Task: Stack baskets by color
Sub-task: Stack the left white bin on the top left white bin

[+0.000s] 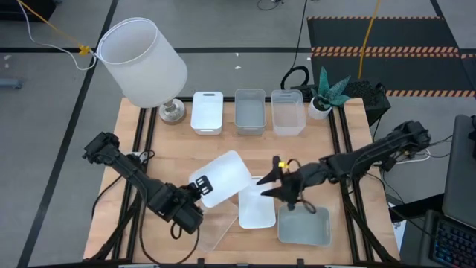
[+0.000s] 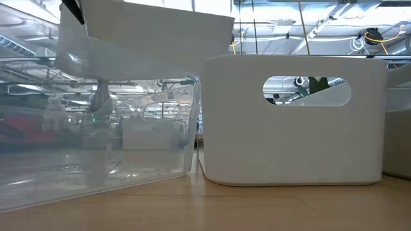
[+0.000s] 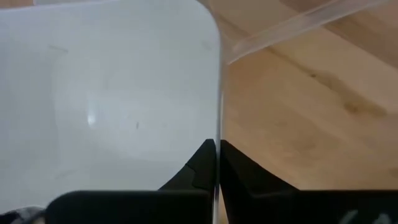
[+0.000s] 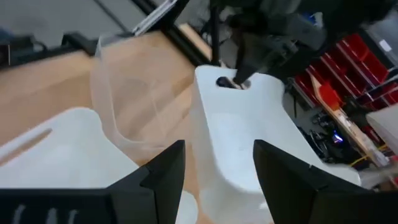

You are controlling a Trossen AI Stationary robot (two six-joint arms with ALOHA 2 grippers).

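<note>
My left gripper (image 1: pixel 199 186) is shut on a white basket (image 1: pixel 227 175) and holds it tilted above the table's near middle. The right wrist view shows this basket (image 4: pixel 239 143) straight ahead of my open right gripper (image 4: pixel 217 174), which hovers beside it (image 1: pixel 266 186) and touches nothing. Under them, a second white basket (image 1: pixel 256 210), a clear basket (image 1: pixel 216 232) and a grey basket (image 1: pixel 305 225) rest on their bottoms on the table. A white (image 1: pixel 207 112), a grey (image 1: pixel 250 112) and a clear basket (image 1: pixel 287 112) stand in a row at the far edge. My left gripper pinches the white basket's end wall at its rim (image 3: pixel 217 134), beside the handle slot (image 4: pixel 224 82), with one finger inside the basket and one outside. The fingers slant down from the table's near left. The basket is lifted clear and tilted, its far end pointing toward the table's middle.
A big white lampshade (image 1: pixel 143 59) on a metal foot stands at the far left corner, and a small potted plant (image 1: pixel 325 93) at the far right. Bare wood (image 1: pixel 178 145) lies between the far row of baskets and the near group.
</note>
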